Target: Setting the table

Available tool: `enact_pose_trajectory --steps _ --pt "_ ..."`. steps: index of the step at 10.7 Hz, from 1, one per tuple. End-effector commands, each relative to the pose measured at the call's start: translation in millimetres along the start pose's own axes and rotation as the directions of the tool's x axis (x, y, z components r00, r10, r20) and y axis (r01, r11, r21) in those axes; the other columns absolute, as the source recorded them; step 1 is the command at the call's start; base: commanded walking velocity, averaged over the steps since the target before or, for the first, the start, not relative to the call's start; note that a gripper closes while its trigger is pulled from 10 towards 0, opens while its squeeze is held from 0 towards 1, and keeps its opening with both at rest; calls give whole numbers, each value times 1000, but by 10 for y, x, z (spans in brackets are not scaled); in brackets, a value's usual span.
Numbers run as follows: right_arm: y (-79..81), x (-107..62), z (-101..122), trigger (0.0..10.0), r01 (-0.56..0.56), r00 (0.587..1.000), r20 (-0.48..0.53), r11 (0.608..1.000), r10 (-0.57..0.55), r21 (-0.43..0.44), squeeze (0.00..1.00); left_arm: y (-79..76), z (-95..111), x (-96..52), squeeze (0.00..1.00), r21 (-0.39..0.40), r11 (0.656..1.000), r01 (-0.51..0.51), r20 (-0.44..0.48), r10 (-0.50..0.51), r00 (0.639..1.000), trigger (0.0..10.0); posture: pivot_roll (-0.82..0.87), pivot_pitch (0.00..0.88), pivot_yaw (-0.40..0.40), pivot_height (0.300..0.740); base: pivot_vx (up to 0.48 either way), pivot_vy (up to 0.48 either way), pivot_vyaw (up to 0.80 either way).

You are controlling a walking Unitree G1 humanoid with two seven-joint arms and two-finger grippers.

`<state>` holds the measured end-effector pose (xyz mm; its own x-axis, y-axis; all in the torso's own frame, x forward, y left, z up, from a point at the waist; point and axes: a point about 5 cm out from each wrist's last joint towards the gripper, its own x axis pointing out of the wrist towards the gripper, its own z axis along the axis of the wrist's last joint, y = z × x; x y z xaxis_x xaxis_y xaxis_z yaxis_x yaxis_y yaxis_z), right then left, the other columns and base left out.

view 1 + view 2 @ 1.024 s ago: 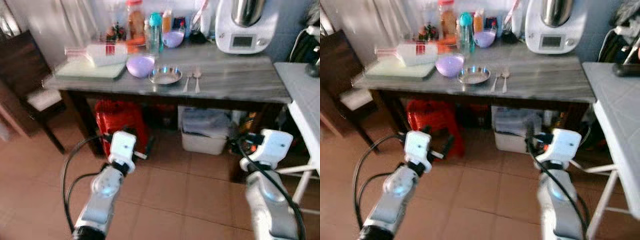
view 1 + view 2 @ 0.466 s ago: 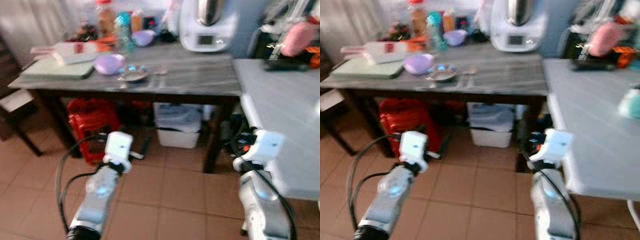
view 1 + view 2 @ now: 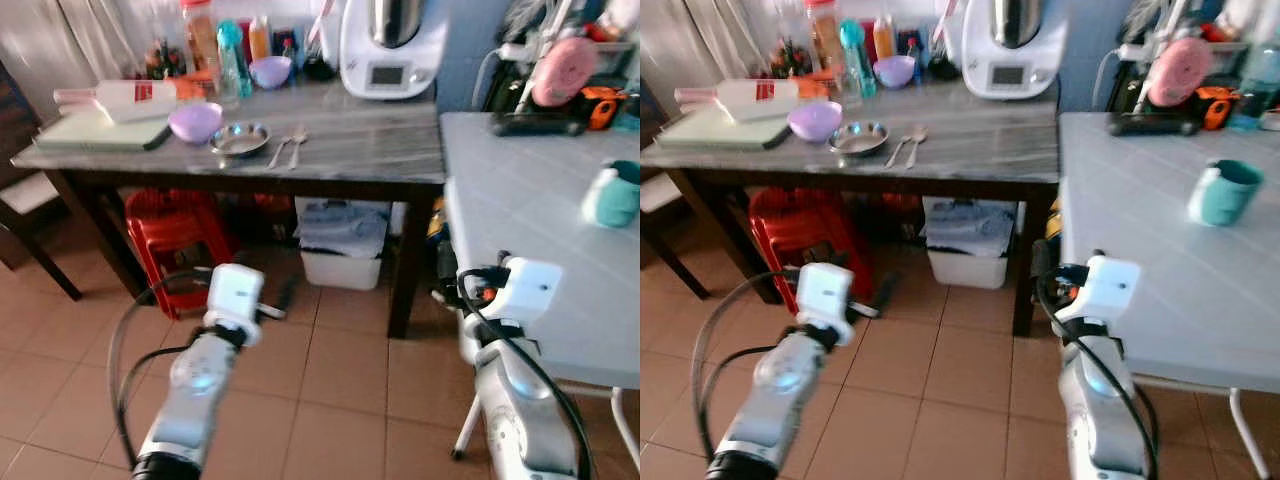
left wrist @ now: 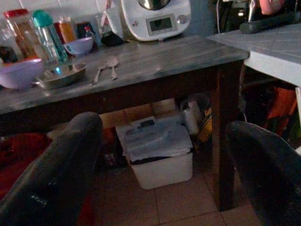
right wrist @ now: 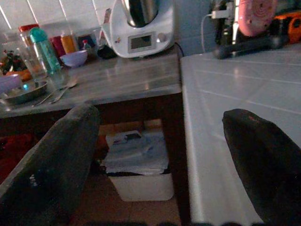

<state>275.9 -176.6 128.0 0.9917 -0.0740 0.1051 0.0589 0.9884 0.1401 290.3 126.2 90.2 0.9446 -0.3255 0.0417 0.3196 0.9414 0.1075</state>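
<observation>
Both arms reach forward, held at about table-top height. The left gripper [image 4: 160, 165] and right gripper [image 5: 160, 155] are spread wide, holding nothing. The metal plate [image 3: 240, 139], spoons [image 3: 288, 148] and purple bowl [image 3: 195, 122] sit mid-tabletop toward the left end of the grey table [image 3: 380, 150]

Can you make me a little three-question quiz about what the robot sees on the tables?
1. True or false: the teal mug stands on the white table.
2. What lies right beside the metal plate on the grey table? A) a knife B) a fork and spoon C) a cup
3. Fill in: the purple bowl next to the metal plate sits on the robot's ____ side of it.

Key: 1 true. 2 B. 3 left.
</observation>
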Motion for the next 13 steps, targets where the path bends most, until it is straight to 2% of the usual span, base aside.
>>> enact_pose_trajectory --steps 1,7,9,13 --pt "-40 6 17 10000 13 1000 3 1000 -13 -11 0 -57 5 17 0 5 1000 28 0 -28 1000 10000 24 0 79 740 0 -304 0" --pt "-3 3 -14 10000 12 1000 -3 1000 -12 -5 0 -40 2 17 0 12 999 34 -8 -34 999 10000 32 0 92 740 0 -305 0" --pt "-26 54 10 10000 19 1000 11 1000 -19 -11 0 -20 7 27 0 10 999 35 -9 -35 999 10000 28 0 107 740 0 -307 0" --pt "-8 62 -12 10000 8 1000 3 999 -8 -33 0 -71 94 56 0 -70 990 122 55 -118 991 10000 19 0 104 740 0 0 0"
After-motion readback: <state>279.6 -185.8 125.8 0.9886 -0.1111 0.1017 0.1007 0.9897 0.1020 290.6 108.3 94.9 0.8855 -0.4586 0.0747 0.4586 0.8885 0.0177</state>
